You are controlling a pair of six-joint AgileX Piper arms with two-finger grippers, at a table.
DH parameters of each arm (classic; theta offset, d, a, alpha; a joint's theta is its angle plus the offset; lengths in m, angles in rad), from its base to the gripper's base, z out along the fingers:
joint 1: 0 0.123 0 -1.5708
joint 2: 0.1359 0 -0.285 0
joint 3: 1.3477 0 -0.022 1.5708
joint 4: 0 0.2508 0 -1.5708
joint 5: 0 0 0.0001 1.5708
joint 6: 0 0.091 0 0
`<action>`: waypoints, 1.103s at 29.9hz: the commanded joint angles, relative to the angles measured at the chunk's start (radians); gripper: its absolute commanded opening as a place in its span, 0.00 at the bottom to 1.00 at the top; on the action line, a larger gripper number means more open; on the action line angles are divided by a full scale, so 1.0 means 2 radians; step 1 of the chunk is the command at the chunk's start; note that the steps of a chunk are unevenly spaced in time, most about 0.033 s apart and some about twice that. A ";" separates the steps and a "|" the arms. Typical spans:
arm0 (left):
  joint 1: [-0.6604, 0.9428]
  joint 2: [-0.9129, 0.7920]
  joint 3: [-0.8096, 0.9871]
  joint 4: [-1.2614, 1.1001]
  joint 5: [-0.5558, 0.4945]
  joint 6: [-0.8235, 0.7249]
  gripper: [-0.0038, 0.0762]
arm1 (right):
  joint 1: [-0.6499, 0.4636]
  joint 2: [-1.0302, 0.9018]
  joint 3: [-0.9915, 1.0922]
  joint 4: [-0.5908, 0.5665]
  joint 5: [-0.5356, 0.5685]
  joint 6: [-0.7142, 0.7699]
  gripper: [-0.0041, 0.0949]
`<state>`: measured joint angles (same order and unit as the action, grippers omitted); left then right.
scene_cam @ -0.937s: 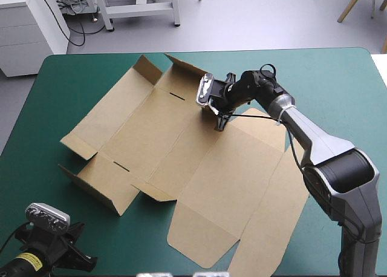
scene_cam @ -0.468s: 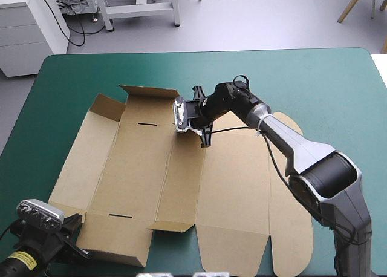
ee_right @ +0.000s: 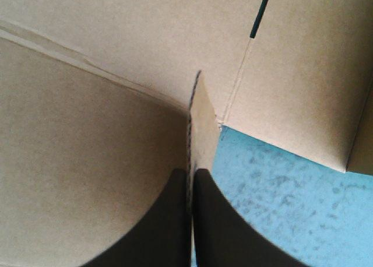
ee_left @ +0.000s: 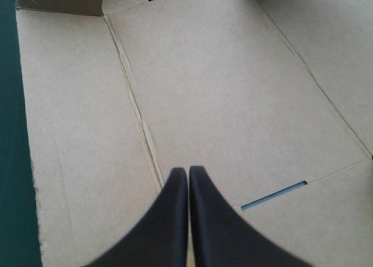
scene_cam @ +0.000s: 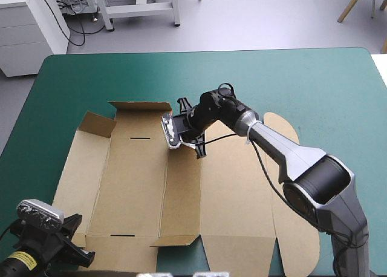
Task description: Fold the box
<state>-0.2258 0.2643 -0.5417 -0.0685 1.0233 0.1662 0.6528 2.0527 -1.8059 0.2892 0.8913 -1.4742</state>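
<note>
A: lighting ok?
B: yep. High view bright + even, diffuse from overhead. Only a soft shadow under my right arm (scene_cam: 275,149) on the box (scene_cam: 133,180). No glare on teal-green cover (scene_cam: 314,83).
A: wrist cams?
B: Left: board evenly lit, raised flap (ee_left: 58,0) in shade. Right: panel (ee_right: 87,162) beside my right gripper (ee_right: 190,172) dark, shadowed; board ahead + cover brighter. Left fingers (ee_left: 218,232) matte, no hot spots.
</note>
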 commanded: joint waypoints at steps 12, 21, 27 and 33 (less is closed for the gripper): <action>0.001 0.005 -0.015 -0.001 -0.031 -0.001 0.04 | 0.006 -0.031 -0.015 0.018 -0.024 0.032 0.02; 0.001 0.005 -0.015 -0.001 -0.031 -0.001 0.04 | 0.006 -0.031 -0.015 -0.011 -0.029 0.078 0.25; 0.001 0.005 -0.015 -0.001 -0.031 -0.001 0.04 | 0.005 -0.043 -0.015 -0.109 -0.030 0.181 0.50; 0.001 0.005 -0.015 0.003 -0.029 -0.001 0.04 | -0.013 -0.072 -0.014 -0.247 0.000 0.297 0.49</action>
<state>-0.2258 0.2643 -0.5417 -0.0631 1.0221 0.1669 0.6547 2.0081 -1.8059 -0.0801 0.8827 -0.9965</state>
